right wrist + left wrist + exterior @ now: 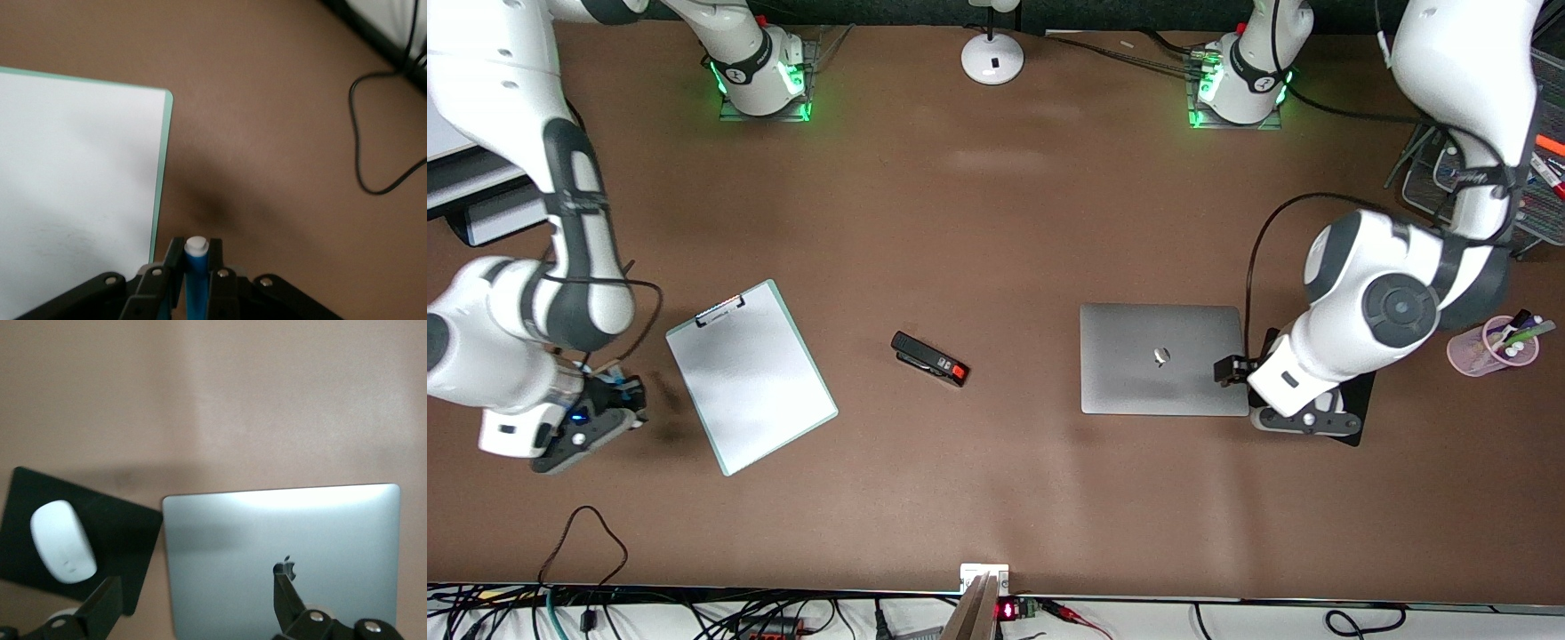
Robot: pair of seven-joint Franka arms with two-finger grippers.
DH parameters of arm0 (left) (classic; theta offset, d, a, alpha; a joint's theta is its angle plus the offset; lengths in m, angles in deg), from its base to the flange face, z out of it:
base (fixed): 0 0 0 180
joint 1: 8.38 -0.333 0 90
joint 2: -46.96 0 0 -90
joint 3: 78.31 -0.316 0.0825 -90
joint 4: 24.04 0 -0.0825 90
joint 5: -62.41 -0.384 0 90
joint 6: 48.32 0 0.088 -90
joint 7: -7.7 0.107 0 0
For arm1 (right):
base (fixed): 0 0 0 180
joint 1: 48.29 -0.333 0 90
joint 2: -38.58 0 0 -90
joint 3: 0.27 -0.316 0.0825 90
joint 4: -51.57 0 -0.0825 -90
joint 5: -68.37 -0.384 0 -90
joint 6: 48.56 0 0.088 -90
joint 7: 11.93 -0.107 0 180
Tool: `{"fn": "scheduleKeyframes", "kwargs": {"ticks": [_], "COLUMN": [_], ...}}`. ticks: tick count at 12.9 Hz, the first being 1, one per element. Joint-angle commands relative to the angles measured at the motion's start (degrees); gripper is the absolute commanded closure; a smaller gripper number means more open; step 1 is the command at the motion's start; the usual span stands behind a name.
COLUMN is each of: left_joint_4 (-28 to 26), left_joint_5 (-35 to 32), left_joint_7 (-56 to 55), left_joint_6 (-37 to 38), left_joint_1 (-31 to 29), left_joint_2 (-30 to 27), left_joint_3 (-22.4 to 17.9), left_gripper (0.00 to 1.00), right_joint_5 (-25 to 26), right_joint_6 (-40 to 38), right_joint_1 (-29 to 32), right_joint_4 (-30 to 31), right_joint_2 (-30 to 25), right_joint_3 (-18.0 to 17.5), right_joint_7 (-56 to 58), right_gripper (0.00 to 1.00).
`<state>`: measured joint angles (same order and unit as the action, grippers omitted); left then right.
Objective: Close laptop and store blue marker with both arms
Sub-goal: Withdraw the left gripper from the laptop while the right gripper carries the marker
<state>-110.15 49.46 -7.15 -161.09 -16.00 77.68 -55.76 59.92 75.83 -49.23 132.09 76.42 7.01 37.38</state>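
The silver-grey laptop [1160, 358] lies shut and flat on the table, its apple logo up; it also shows in the left wrist view [280, 540]. My left gripper [1230, 369] is open and empty [195, 587], high over the laptop's edge next to the black mouse pad [1356, 404]. My right gripper [624, 393] is over bare table beside the clipboard [751, 376], toward the right arm's end. It is shut [195, 252] on the blue marker [195, 283], whose white end sticks out between the fingers.
A black stapler [929, 358] lies between clipboard and laptop. A white mouse [63, 541] sits on the mouse pad. A pink pen cup [1498, 345] and a mesh organizer [1538, 200] stand at the left arm's end. A lamp base [992, 58] stands between the arm bases.
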Motion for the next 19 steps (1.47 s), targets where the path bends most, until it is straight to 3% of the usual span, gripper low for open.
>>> {"fn": "scheduleKeyframes", "kwargs": {"ticks": [1,4,7,10,14,19], "left_joint_4": [3.04,7.69,12.79,17.1,18.17,16.51], "left_joint_5": [-2.42,-2.51,-2.51,-3.12,-3.3,-1.29], "left_joint_7": [-0.17,0.09,0.18,0.35,5.45,6.24], "left_joint_6": [6.67,12.3,18.19,24.34,26.56,28.14], "left_joint_1": [0.15,0.07,0.07,-0.02,-1.59,-3.8], "left_joint_2": [-2.06,-2.77,-3.48,-3.56,-7.95,-11.9], "left_joint_3": [0.13,0.22,0.48,0.39,0.39,0.74], "left_gripper": [0.0,0.0,0.0,0.0,0.0,0.0], "right_joint_5": [-5.59,-11.13,-20.87,-28.63,-40.56,-41.92], "right_joint_6": [-5.54,-10.12,-10.22,-13.63,-15.75,-25.83], "right_joint_1": [1.89,4.09,7.43,11.2,16.21,19.65], "right_joint_4": [0.96,0.96,1.04,0.87,0.87,0.87], "right_joint_2": [-5.75,-9.62,-9.72,-9.54,-8.05,-6.91], "right_joint_3": [-0.77,-0.77,-0.77,-0.68,-0.68,-0.51], "right_joint_7": [7.8,20.24,38.0,47.53,60.95,66.78], "right_gripper": [0.89,0.89,0.9,0.91,0.91,0.91]}}
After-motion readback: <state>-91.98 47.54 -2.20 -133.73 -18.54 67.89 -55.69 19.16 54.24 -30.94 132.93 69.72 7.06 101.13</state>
